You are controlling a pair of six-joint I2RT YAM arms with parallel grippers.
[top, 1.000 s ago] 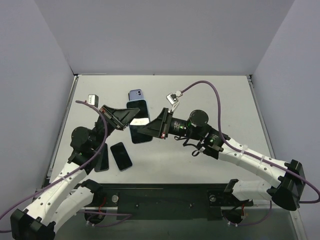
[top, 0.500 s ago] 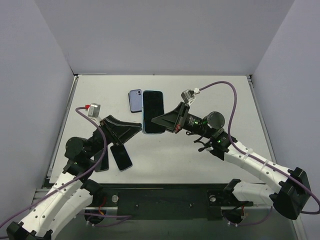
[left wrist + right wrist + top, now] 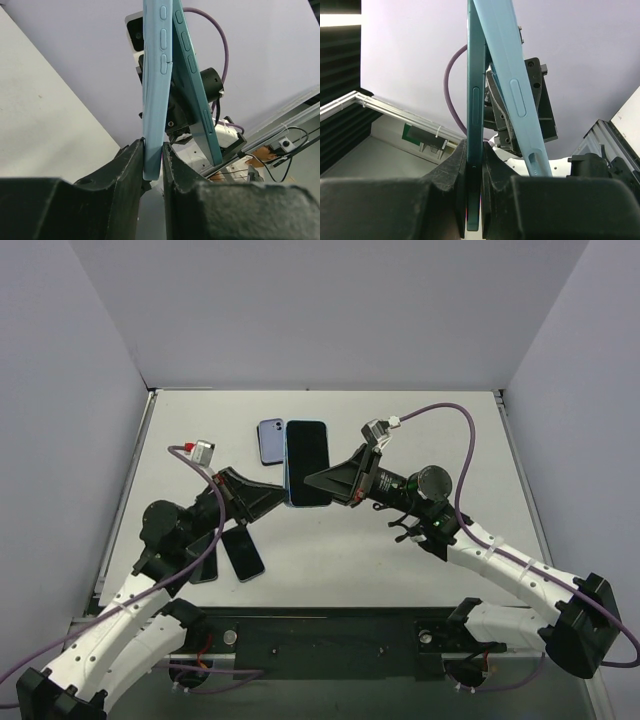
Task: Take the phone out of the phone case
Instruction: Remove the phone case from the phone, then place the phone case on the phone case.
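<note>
A teal phone (image 3: 476, 100) and its light blue phone case (image 3: 154, 85) are held in the air between both arms, dark screen up in the top view (image 3: 307, 462). My left gripper (image 3: 152, 150) is shut on the case's near edge (image 3: 272, 498). My right gripper (image 3: 475, 147) is shut on the phone's edge (image 3: 318, 480). In both wrist views the phone (image 3: 195, 85) and the case (image 3: 520, 95) split apart in a narrow V at one end and still meet at the other.
A purple phone (image 3: 270, 440) lies on the white table (image 3: 420, 420) just left of the held one. Two black phones (image 3: 242, 552) (image 3: 205, 558) lie near the left arm. Grey walls stand on three sides.
The right arm carried the phone farther back and to the right. The left gripper let go, then came back and closed on the case's near edge.
</note>
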